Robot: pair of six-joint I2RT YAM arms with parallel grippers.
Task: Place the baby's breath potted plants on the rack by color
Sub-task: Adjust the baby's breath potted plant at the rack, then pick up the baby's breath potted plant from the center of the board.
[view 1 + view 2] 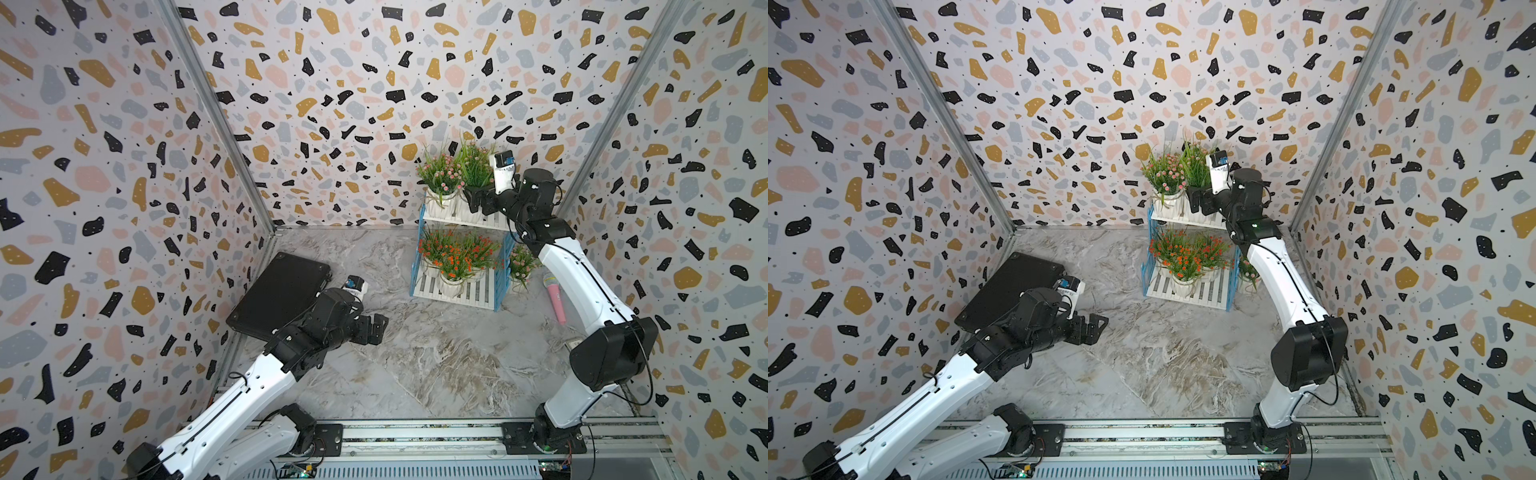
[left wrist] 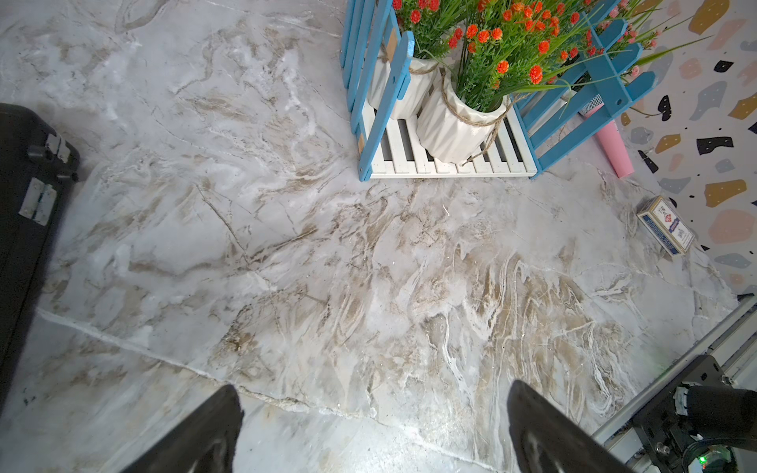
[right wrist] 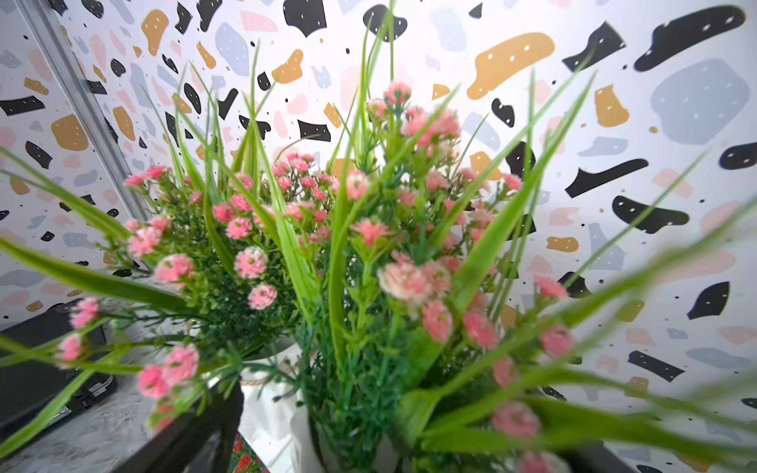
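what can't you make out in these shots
- Top views: right gripper covers the nearest pink plant's pot.
- A top view: right arm hides most of the floor pink plant.
- Left wrist: box print too small to read.
- Right wrist: near blossoms blurred.

On the grey marbled tabletop (image 1: 415, 365), walled by speckled terrazzo panels (image 1: 332, 83), a flat black case (image 1: 278, 295) lies at nine o'clock, a pink microphone (image 1: 555, 301) at three o'clock, and a small blue-and-white card box (image 2: 665, 225) at four o'clock, near the microphone's handle end.
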